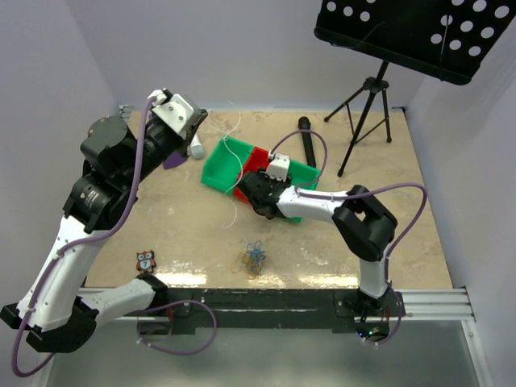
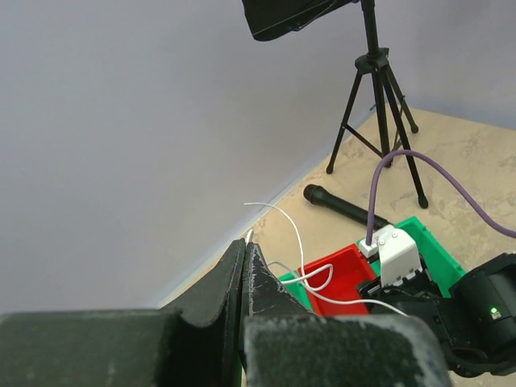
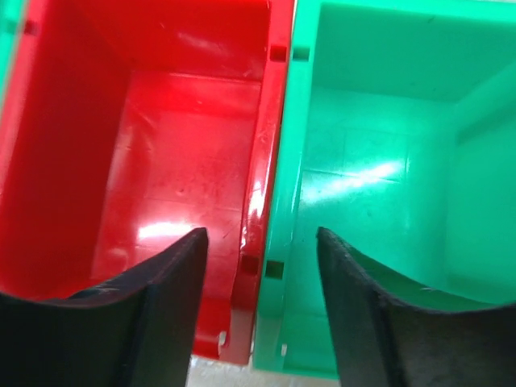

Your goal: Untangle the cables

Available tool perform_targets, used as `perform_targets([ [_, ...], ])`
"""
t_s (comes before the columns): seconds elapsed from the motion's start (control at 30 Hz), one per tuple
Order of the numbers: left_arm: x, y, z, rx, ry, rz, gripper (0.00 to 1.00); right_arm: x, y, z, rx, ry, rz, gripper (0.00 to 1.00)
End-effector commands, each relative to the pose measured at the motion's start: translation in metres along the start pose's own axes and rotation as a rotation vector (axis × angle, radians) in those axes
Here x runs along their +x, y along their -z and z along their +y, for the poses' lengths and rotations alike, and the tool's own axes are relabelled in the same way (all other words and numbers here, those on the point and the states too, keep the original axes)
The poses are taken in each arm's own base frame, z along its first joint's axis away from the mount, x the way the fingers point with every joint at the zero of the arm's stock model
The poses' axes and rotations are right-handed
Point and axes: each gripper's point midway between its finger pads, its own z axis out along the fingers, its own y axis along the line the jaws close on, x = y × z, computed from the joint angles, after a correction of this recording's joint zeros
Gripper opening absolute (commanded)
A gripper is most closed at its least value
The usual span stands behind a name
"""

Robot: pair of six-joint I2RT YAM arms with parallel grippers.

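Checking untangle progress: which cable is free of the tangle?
The white cable, pinched in the shut left gripper and trailing across the bins. The blue and orange-yellow loops lie knotted together near the table's front edge.

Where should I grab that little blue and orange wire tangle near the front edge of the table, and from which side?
Probably one outer loop of the small blue and orange-yellow thin-wire tangle, coming straight down from above. It lies flat on the beige tabletop, so jaws from the side would find little to close on, and its middle looks knotted.
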Motion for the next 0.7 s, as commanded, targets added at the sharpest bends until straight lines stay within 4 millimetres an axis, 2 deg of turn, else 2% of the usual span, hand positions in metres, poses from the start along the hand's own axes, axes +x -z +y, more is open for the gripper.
perform_targets([
  [0.0,-0.002,0.002,0.004,-0.030,0.015,-0.016,0.00,-0.006,-0.009,0.005,-0.011,-0.035,-0.045,0.56],
  [0.13,0.008,0.000,0.001,-0.023,0.018,0.006,0.00,0.003,-0.004,-0.008,-0.053,-0.065,-0.043,0.38],
  [0.27,0.016,-0.003,-0.003,-0.009,0.021,0.020,0.00,0.017,0.003,-0.025,-0.095,-0.041,-0.024,0.26],
  [0.47,0.023,-0.006,-0.011,0.022,0.052,0.037,0.00,0.035,0.017,-0.037,-0.144,0.011,-0.003,0.25],
  [0.67,0.047,-0.008,-0.026,0.067,0.090,0.085,0.00,0.043,0.035,-0.035,-0.192,0.013,0.015,0.25],
])
